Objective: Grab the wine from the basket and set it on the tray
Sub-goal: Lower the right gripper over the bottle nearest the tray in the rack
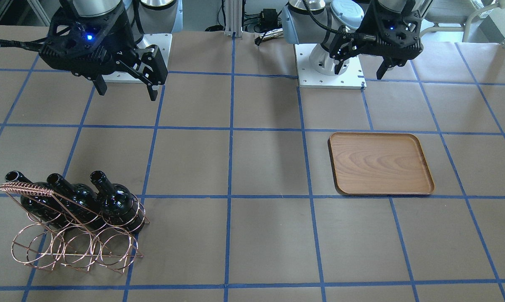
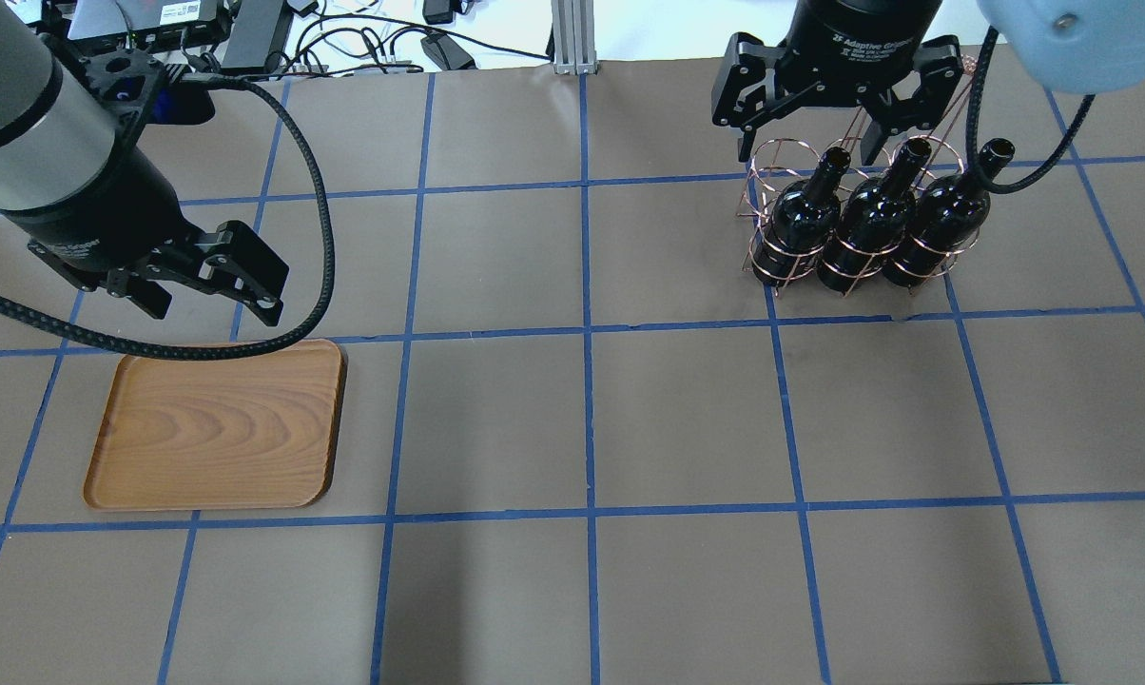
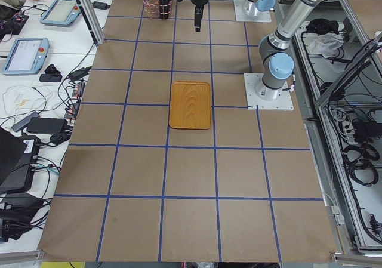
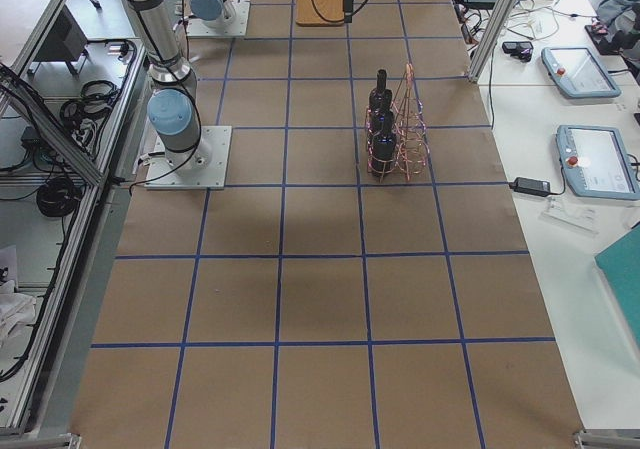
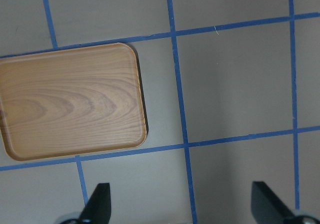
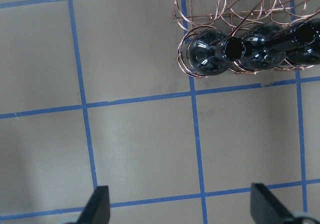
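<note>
While all three wine bottles (image 2: pixel 807 221) sit in the wire rack (image 1: pixel 74 235), you're pre-grasp — right gripper (image 1: pixel 124 86) spread, empty; lower onto a neck — wooden tray (image 2: pixel 216 425) bare.

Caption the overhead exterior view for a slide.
Three wine bottles stand in the basket; tray empty; both open grippers hover.

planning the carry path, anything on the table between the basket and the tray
Nothing. In the overhead view the stretch from the basket to the tray is bare brown table with blue tape lines; the front-facing view shows the same.
</note>
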You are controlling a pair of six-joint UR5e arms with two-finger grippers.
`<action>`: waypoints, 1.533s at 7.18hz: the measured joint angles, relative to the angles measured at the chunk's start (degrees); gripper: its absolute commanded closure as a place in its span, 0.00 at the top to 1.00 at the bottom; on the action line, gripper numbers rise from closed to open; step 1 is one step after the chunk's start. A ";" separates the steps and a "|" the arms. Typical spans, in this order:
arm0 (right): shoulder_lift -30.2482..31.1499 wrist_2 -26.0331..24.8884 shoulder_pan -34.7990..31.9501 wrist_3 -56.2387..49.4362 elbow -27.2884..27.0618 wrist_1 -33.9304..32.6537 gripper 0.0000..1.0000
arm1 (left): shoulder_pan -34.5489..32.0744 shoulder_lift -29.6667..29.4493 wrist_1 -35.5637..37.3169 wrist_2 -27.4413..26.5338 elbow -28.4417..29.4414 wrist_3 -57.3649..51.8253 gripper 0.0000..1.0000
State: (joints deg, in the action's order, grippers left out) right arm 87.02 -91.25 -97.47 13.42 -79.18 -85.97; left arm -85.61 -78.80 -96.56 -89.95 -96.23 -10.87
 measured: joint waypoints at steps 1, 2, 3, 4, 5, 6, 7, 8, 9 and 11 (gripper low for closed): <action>0.00 -0.11 0.01 -0.04 -0.03 0.01 1.00 | 0.00 0.03 -0.13 0.00 0.00 0.04 1.00; 0.00 -0.41 0.08 -0.19 -0.06 0.05 1.00 | 0.00 0.05 -0.18 -0.05 -0.04 0.05 1.00; -0.04 -0.66 0.25 -0.37 -0.11 0.15 1.00 | 0.00 0.05 -0.20 -0.10 -0.06 0.05 1.00; -0.21 -0.81 0.76 -0.76 -0.08 0.35 1.00 | 0.00 0.05 -0.20 -0.13 -0.08 0.04 1.00; -0.55 -0.79 2.49 -1.60 0.13 0.72 1.00 | 0.00 0.05 -0.21 -0.16 -0.15 0.00 1.00; -0.97 -0.66 5.90 -3.45 0.44 1.10 1.00 | 0.00 0.05 -0.30 -0.20 -0.21 -0.02 1.00; -2.11 -0.53 9.29 -6.52 0.63 0.65 1.00 | 0.00 0.05 -0.49 -0.22 -0.24 -0.05 1.00; -4.66 -0.39 11.38 -9.39 0.70 -1.87 0.97 | 0.03 0.05 -0.61 -0.22 -0.26 -0.09 1.00; -7.82 -0.46 12.53 -11.61 0.49 -5.05 0.93 | 0.10 0.05 -0.64 -0.23 -0.27 -0.11 1.00; -11.40 -0.79 13.63 -15.44 -0.21 -7.39 0.88 | 0.21 0.05 -0.65 -0.28 -0.27 -0.12 1.00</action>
State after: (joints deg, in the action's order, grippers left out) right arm 75.61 -92.03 -83.84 -2.02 -79.40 -93.35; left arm -85.39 -78.75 -97.21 -90.23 -96.50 -10.98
